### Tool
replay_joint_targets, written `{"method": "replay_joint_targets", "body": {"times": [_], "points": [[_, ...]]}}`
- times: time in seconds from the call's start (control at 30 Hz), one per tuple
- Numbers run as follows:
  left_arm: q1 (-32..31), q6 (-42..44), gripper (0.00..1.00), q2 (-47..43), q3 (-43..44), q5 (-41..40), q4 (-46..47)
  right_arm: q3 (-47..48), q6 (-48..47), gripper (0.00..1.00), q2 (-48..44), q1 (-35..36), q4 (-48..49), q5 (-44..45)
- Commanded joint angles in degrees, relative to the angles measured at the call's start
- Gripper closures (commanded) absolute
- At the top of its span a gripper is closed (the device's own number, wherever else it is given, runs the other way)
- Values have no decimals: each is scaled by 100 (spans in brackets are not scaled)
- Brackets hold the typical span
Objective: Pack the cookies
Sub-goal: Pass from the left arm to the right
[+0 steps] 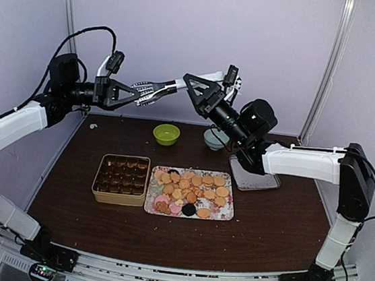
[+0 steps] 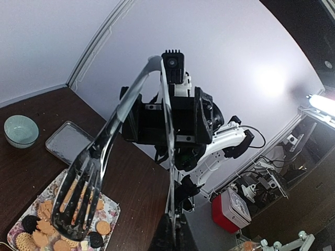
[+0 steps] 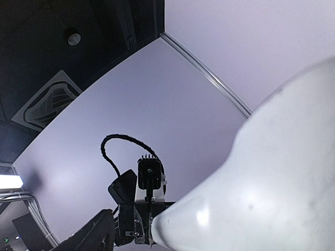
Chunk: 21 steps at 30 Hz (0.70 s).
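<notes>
While the cookies (image 1: 192, 190) lie heaped on the flowered tray (image 1: 228, 215), right of the tan tin (image 1: 120, 180), the left pincer (image 1: 126, 95) is clamped on silver tongs (image 1: 154, 90) high over the far desk (image 1: 267, 217). The right pincer (image 1: 192, 87) meets their handle end, but does not grip it yet. Packing looks not yet begun. The tongs probably need a settled hold first, then lowering to the tray.

The left arm (image 1: 12, 129) and right arm (image 1: 303, 162) are built of white tubular links joined by black motor housings. The left gripper (image 1: 137, 97) and right gripper (image 1: 186, 79) are framed in black triangular struts, each topped by a small black camera (image 1: 116, 61). A black cable (image 1: 91, 31) is looped above the left arm. Black bases (image 1: 49, 255) are seen.
</notes>
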Motion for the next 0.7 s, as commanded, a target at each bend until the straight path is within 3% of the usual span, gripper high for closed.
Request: {"method": "replay_joint_targets", "body": {"times": [0.0,0.23,0.47,0.6,0.67], "points": [[-52,106,100,-85,64,200,228,105,80,25,70,24,124,1],[-44,300,100,-98,19,227,21,135,187,45,120,26,271,-10],[-36,995,100,-73,191,155,-826,-107,133,52,-31,27,302,-100],[31,1891,80,-32,403,12,-1888,-337,-172,56,-262,8,47,-111],[117,2402,66,3,533,-86,-2492,-482,-476,57,-489,11,-263,-99]]}}
